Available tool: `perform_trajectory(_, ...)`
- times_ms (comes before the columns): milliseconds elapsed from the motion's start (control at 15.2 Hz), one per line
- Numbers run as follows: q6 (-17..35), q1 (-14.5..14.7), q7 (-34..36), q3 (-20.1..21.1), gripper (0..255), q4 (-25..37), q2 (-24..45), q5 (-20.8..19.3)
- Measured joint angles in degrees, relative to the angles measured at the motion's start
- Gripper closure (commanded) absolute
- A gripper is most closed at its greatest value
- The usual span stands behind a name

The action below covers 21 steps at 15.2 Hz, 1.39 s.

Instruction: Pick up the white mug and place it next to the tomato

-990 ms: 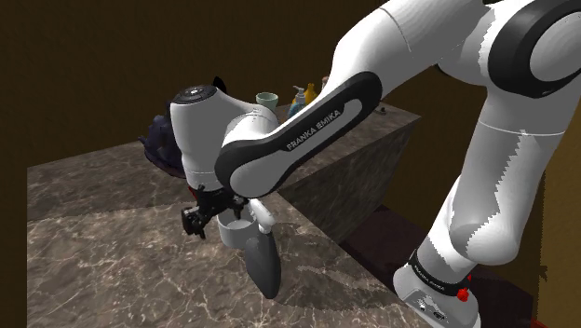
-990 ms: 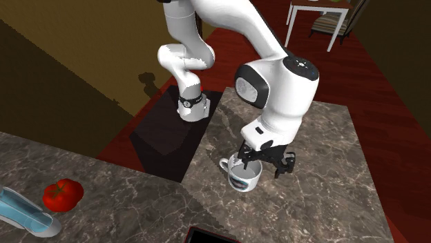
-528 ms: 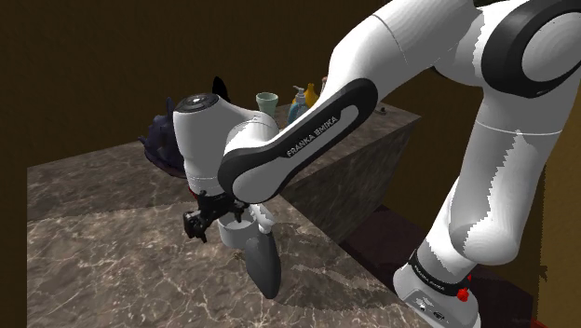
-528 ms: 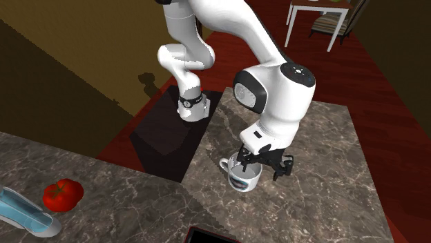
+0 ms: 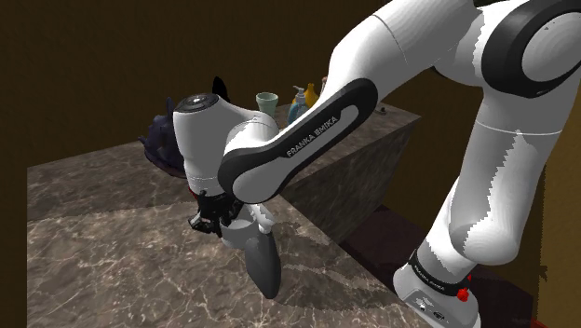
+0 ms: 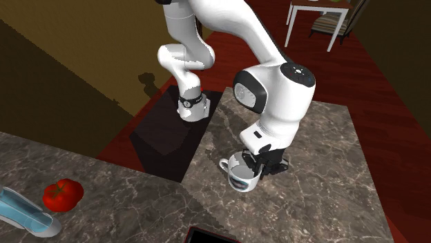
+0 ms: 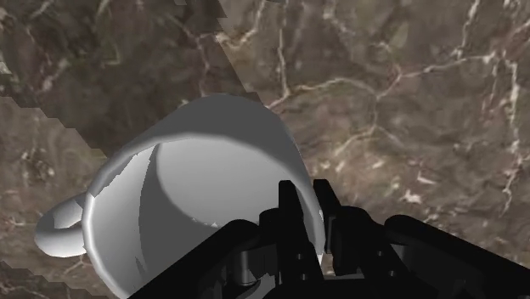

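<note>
Marble counter (image 6: 331, 138), red floor (image 6: 345, 76); green cup (image 5: 267, 99), blue object (image 6: 21, 210)

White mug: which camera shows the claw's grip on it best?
The wrist view: the claw clasps the white mug at its rim. The second exterior view shows the whole mug on the counter. In the shoulder view the arm hides most of it.
</note>
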Motion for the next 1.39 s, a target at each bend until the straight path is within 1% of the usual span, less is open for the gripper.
perform_trajectory(396,-0.8,-0.1,-0.4,0.1,255,0.3,-0.6,0.5)
perform_trajectory(1386,-10.9,-1.0,-4.3,1.1,255,5.6,-6.8,5.6)
